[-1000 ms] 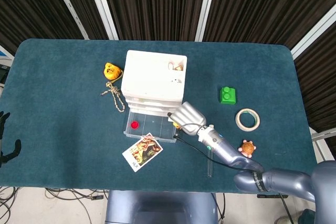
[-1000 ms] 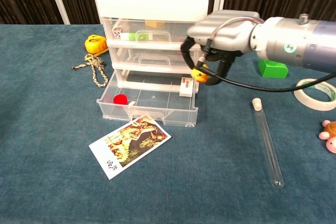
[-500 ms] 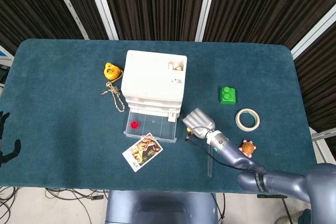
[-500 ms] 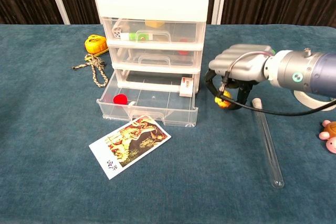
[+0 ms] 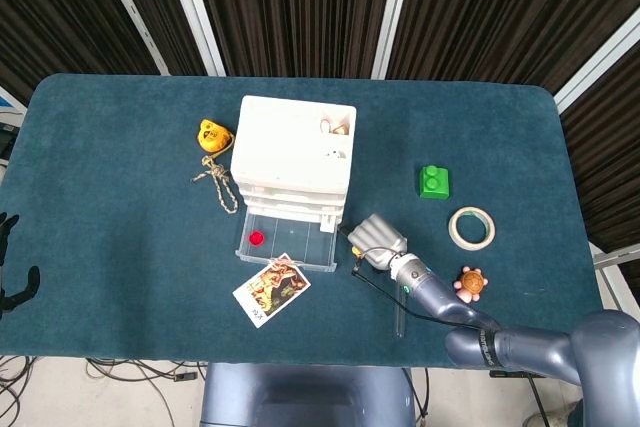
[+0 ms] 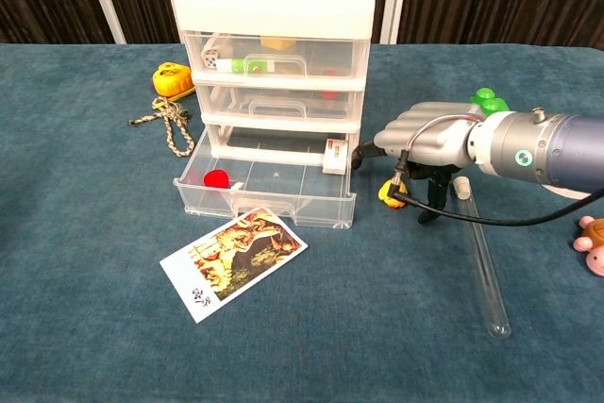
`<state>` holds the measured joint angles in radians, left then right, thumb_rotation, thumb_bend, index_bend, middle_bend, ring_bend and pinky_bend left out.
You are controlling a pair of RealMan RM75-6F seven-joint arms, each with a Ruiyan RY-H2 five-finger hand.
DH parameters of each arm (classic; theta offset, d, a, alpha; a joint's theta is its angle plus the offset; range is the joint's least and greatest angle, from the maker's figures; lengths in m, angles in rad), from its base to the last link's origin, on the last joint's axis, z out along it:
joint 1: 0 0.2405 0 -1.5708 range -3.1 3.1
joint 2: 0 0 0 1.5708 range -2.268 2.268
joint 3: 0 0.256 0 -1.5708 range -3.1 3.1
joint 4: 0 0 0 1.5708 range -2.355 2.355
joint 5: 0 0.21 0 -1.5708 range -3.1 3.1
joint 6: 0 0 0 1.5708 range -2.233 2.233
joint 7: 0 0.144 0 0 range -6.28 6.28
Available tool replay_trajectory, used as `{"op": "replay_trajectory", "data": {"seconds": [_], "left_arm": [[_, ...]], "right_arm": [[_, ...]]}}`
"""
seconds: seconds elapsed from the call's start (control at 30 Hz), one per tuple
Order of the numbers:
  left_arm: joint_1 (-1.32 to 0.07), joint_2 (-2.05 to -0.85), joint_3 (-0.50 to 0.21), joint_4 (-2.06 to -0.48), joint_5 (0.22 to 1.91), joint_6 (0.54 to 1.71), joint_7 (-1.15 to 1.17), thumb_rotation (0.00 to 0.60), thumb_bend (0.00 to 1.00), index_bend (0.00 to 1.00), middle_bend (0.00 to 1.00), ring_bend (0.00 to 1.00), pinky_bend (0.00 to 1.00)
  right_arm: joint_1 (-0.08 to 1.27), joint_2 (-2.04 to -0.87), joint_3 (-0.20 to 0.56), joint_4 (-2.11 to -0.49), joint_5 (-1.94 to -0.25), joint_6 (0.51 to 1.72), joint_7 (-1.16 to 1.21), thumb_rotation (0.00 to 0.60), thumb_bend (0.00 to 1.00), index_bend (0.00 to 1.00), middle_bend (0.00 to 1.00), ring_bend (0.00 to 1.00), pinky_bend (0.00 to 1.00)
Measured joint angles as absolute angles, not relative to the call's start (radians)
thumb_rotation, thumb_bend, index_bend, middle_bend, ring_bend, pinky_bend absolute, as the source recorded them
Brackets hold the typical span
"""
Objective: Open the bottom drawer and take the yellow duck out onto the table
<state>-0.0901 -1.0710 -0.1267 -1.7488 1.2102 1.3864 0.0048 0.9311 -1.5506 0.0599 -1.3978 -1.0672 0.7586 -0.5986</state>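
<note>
The bottom drawer (image 6: 269, 191) stands pulled out, with a red piece and a small box left inside. The yellow duck (image 6: 391, 193) is out of it, low beside the drawer's right front corner, at or just touching the worktop (image 6: 94, 261). The right hand (image 6: 427, 143) arches over it, fingers (image 6: 434, 203) pointing down around the duck; whether they grip it or have just let go cannot be told from either view.

The step in hand looks like the release. To do it well, the duck should sit flat on the cloth before the fingers spread. Then the hand should lift straight up, so no fingertip drags the duck over. It should also keep off the glass tube (image 6: 479, 257) lying just to its right, which would roll easily. The left hand is only partly in view, at the far left edge.
</note>
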Motion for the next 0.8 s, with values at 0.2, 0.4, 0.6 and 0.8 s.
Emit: {"op": "replay_trajectory", "data": {"seconds": [0.2, 0.4, 0.6, 0.8], "left_arm": [[-0.09, -1.072, -0.128, -1.75, 1.209, 1.389, 0.008, 0.6, 0.46, 0.0, 0.0, 0.0, 0.0], [-0.089, -1.075, -0.129, -1.75, 1.213, 1.397, 0.013, 0.6, 0.46, 0.0, 0.0, 0.0, 0.0], [-0.088, -1.081, -0.13, -1.75, 1.218, 1.41, 0.022, 0.6, 0.46, 0.0, 0.0, 0.0, 0.0], [-0.086, -1.086, -0.13, -1.748, 1.227, 1.42, 0.026, 0.6, 0.46, 0.0, 0.0, 0.0, 0.0]], "right_arm": [[0.919, -1.455, 0.063, -1.508, -1.035, 0.808, -0.638, 0.6, 0.18, 0.21, 0.99, 1.0, 1.0], [0.852, -1.332, 0.079, -1.664, -1.015, 0.953, -0.626, 0.6, 0.2, 0.19, 0.8, 0.9, 0.94], [0.681, -1.228, 0.054, -1.814, -0.971, 1.191, -0.598, 0.6, 0.2, 0.13, 0.4, 0.52, 0.53], [0.52, -1.187, -0.007, -1.857, -1.023, 1.37, -0.541, 0.6, 0.17, 0.12, 0.22, 0.32, 0.33]]}}
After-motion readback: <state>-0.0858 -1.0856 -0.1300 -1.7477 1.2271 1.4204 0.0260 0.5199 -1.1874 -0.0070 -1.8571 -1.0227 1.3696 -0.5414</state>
